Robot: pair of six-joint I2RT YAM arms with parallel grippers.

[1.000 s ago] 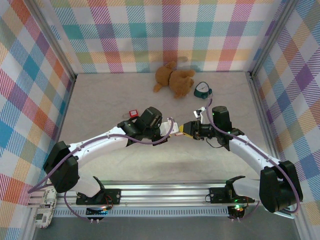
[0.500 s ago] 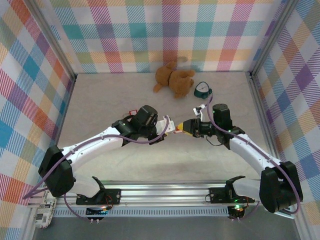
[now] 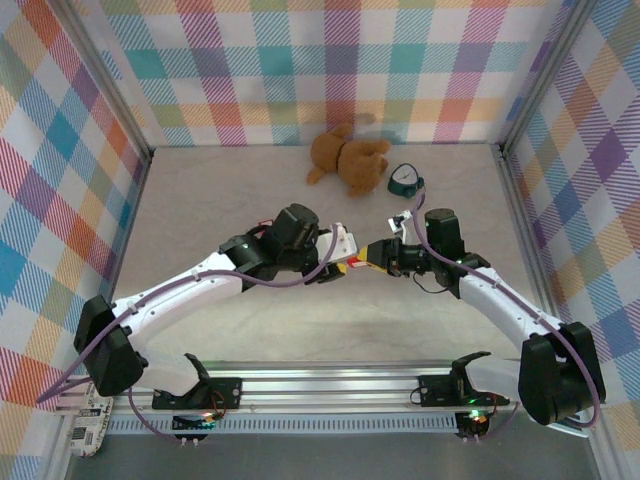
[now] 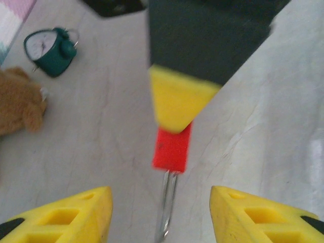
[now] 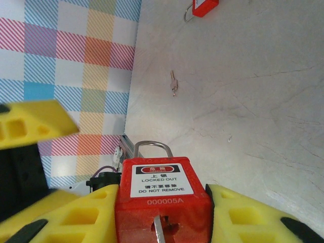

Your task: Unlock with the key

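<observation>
Starting with the biggest thing, the pale worktop [image 3: 200, 190] carries all the rest. A brown teddy bear [image 3: 347, 160] and a small green clock [image 3: 403, 180] sit at the far side, out of the way. The two arms meet in the middle. The right gripper [image 5: 162, 212] is squeezed shut on a red padlock [image 5: 161, 187] and holds it up, I think so that the other arm can get at it. The padlock's thin metal loop [image 4: 166, 202] points at the left gripper [image 4: 158, 190]. That gripper is about half open and holds nothing; the loop sits between its yellow fingers [image 4: 76, 212] and touches neither. A second red padlock [image 5: 202, 6] lies farther off. A key [image 5: 173, 82] lies flat on the worktop, between the two padlocks in the right wrist view and well apart from both grippers. A tiny silvery bit [image 5: 158, 229] shows in the held padlock's slot; I cannot tell what it is.
</observation>
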